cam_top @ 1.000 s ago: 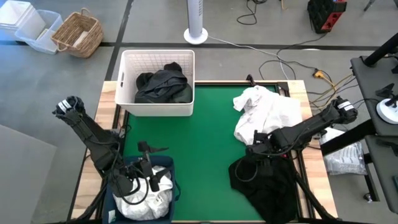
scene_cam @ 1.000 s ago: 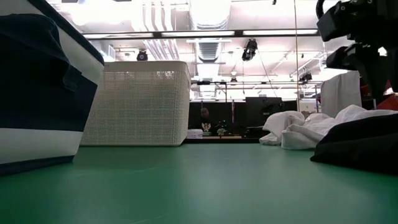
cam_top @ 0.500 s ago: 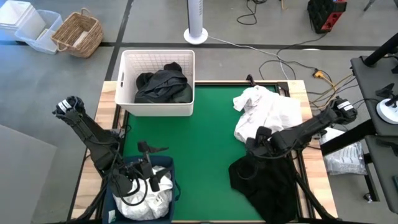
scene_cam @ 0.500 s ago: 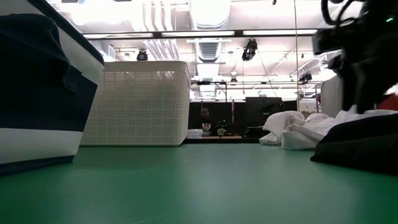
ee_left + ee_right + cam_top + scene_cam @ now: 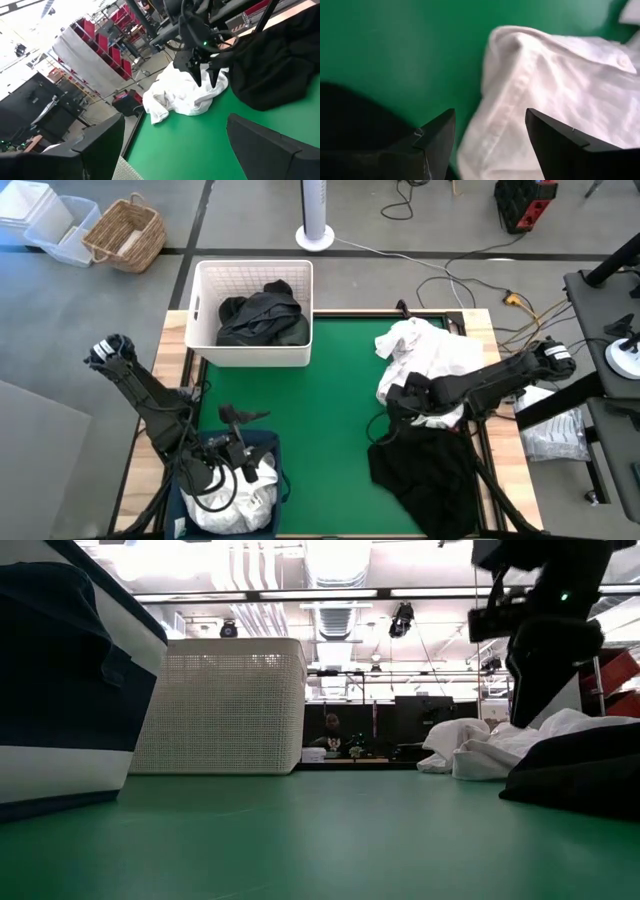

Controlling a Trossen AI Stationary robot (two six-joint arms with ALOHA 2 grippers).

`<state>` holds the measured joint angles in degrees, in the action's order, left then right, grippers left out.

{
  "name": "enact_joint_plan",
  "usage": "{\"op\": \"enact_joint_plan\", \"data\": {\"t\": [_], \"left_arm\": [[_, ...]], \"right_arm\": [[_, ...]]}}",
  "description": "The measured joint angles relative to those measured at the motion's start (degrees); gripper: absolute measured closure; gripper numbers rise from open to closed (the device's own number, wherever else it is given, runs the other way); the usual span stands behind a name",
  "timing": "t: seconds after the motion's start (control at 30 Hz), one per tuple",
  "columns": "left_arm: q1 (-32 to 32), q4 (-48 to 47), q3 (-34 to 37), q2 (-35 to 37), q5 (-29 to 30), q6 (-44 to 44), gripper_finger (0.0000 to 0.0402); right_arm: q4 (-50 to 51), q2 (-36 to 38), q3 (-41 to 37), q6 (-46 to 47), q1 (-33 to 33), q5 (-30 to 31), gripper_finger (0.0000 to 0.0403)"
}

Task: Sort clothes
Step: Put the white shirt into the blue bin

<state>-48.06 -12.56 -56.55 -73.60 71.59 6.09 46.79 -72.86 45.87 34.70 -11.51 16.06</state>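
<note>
Just beneath the right gripper (image 5: 392,402), whose two dark fingers (image 5: 435,135) stand spread apart with nothing between them, lies the near edge of a crumpled white garment (image 5: 430,360), its woven cloth showing a stitched seam and one small button. Beside the gripper, toward the table's front, a limp black garment (image 5: 425,470) is heaped on the green mat (image 5: 320,400), part of it hidden under the arm and its far hem cut off at the table edge. Well away from it, across the mat, dark clothes (image 5: 262,315) (black or dark green, hard to separate) sit bunched in a white lattice basket (image 5: 205,280) with stiff perforated walls. The left gripper (image 5: 232,452) hangs over the navy fabric bin (image 5: 270,442), fingers (image 5: 95,145) parted and empty, with a rumpled white bundle (image 5: 255,490) partly covered by it. From the low view the bin is cropped, only one soft striped side showing.
</note>
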Motion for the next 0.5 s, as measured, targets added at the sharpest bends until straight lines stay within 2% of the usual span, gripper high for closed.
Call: {"op": "enact_joint_plan", "data": {"t": [0.3,0.5], "left_arm": [[0.19,-0.35,0.0,0.44,0.07,0.96,0.0078],[0.19,-0.37,0.0,0.52,0.07,0.75,0.0078]], "right_arm": [[-5.74,-2.39,-4.57,1.33,6.24,-0.03,0.0168],[-7.77,-6.3,-4.63,1.22,7.32,-0.15,0.0177]]}}
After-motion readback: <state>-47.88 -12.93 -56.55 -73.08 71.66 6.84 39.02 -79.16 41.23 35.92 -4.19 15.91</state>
